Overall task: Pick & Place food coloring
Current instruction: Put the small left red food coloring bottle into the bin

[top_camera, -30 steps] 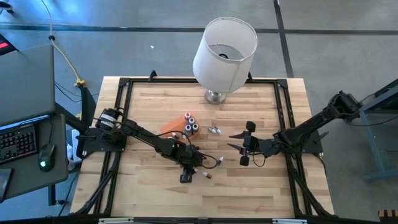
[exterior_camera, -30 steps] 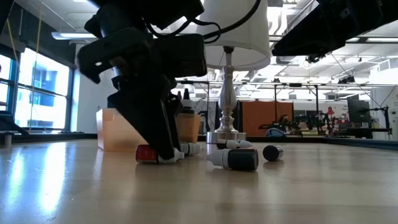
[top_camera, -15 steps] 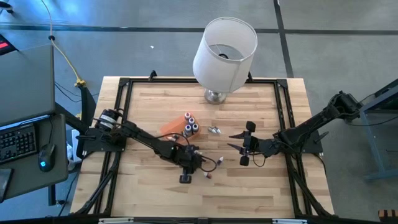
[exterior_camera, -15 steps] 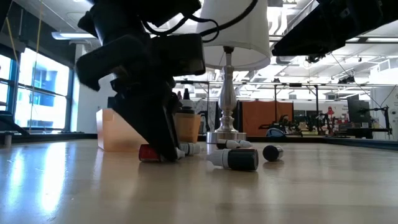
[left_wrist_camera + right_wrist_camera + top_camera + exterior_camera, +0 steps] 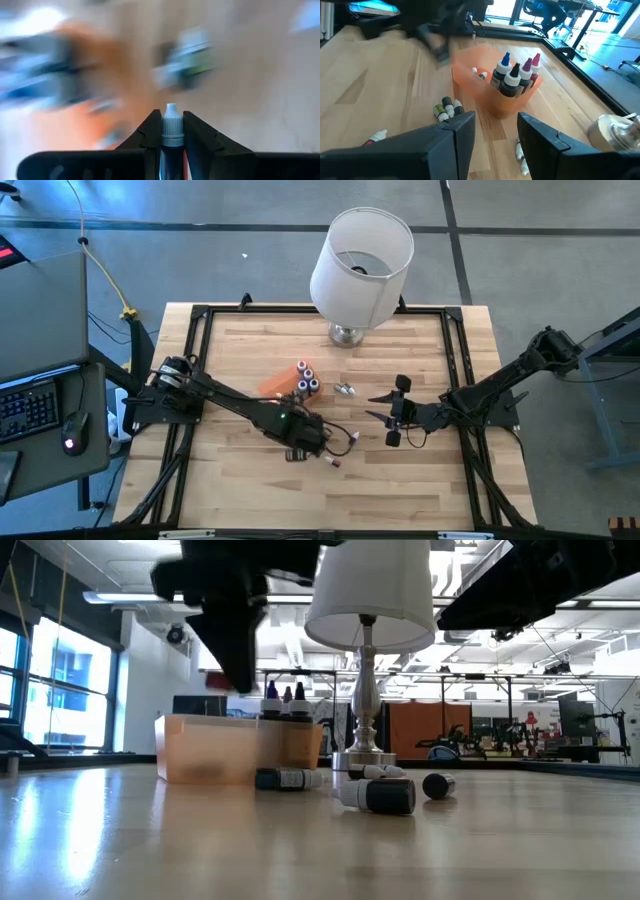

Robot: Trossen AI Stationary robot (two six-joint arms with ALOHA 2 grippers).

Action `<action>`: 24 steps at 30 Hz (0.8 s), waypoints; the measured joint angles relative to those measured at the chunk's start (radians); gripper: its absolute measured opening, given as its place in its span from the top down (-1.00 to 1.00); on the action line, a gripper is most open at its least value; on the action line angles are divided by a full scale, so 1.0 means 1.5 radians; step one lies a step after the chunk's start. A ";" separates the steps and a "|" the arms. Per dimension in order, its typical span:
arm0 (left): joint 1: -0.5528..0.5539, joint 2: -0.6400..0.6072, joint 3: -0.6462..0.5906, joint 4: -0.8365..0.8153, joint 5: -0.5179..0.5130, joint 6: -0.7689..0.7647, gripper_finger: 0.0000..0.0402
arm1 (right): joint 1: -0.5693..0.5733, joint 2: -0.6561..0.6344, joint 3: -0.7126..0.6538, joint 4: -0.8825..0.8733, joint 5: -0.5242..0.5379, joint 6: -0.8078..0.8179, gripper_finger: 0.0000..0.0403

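Note:
My left gripper (image 5: 298,452) hangs above the table's middle, near the front, shut on one small food coloring bottle (image 5: 171,131) with a whitish cap and a dark body. The orange tray (image 5: 272,386) lies beyond it, with four bottles (image 5: 514,75) standing upright in its right end. Loose bottles lie on their sides on the wood: one pair (image 5: 447,108) near the tray, a red one (image 5: 335,463), and others (image 5: 376,796) further right. My right gripper (image 5: 495,132) waits open to the right of the tray, its fingers around nothing. My left gripper pinches the bottle's body just under the cap (image 5: 171,144) between its two fingers (image 5: 150,131). The bottle lies along the fingers, and its whitish cap tip (image 5: 171,111) sticks out past the fingertips. The fingers slant down from the table's left. The low view shows the bottle clear of the table.
A big white-shaded lamp (image 5: 360,255) stands on its metal base (image 5: 347,335) at the far middle of the table. A black frame (image 5: 200,315) runs along the table's edges. Bare wood lies along the near edge and at the far left.
My left gripper has shut on a bottle that lay on the table in front of the tray. It has then risen well above the table and tipped. The bottle has gone up with it, lifted clear of the table. The other bottles lie where they were.

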 joint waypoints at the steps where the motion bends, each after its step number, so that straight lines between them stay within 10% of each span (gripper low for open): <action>1: -0.001 0.000 0.013 -0.051 -0.052 -0.019 0.75 | 0.000 0.000 0.000 0.000 -0.003 0.006 0.31; 7: 0.003 -0.001 0.019 -0.239 -0.206 -0.171 0.75 | 0.000 0.000 0.000 0.000 -0.020 0.027 0.31; 24: 0.139 -0.001 -0.172 -0.004 -0.041 -0.105 0.63 | 0.000 0.000 0.001 0.015 -0.019 0.023 0.31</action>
